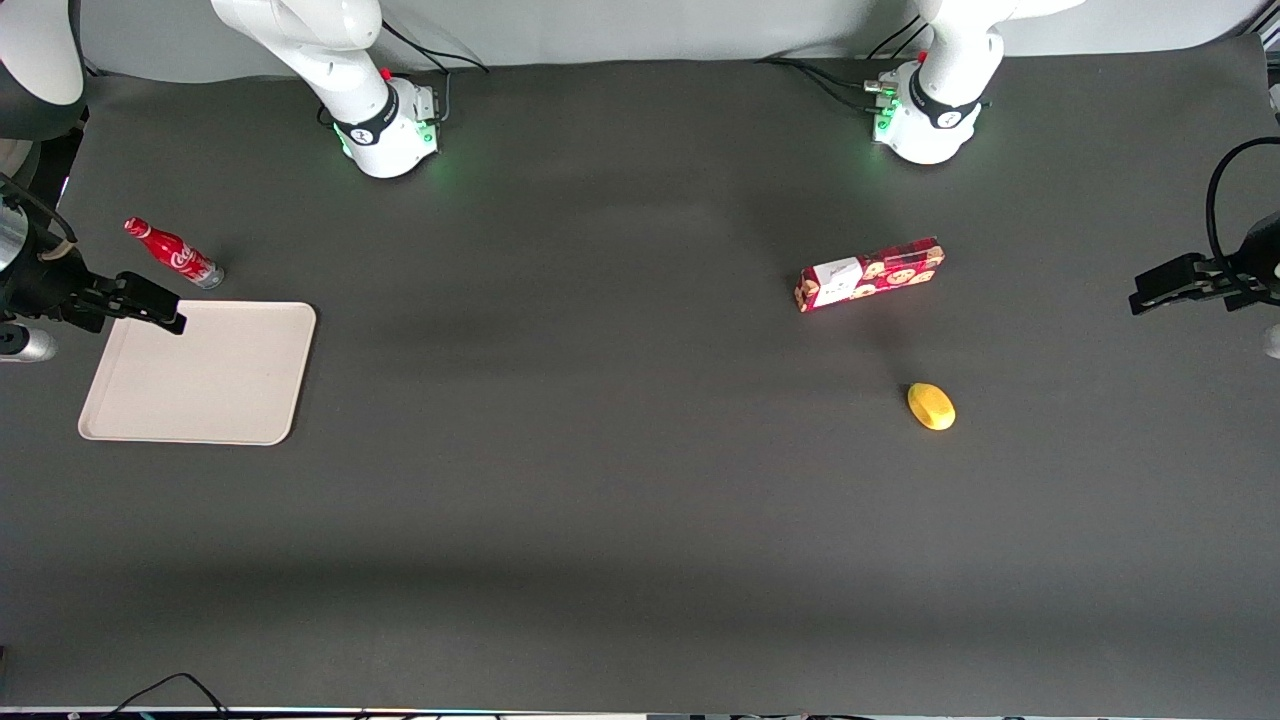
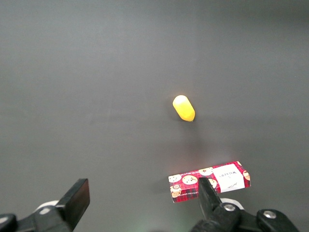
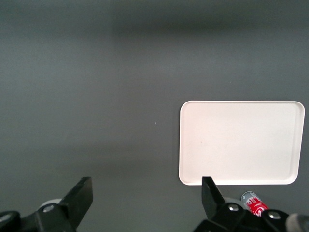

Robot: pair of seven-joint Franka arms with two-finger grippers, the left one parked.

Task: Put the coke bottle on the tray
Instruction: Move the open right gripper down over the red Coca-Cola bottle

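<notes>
Coke bottle (image 1: 172, 252) lying on its side on the table, just off the tray (image 1: 200, 375) at about 11 o'clock from its middle, not on it yet. Gripper (image 1: 165, 308) wide open, holding nothing, hanging over the tray's edge nearest the bottle. Could go wrong: round bottle may roll away if bumped or pinched crooked; might slip out; could tip over if set down on the rim
</notes>
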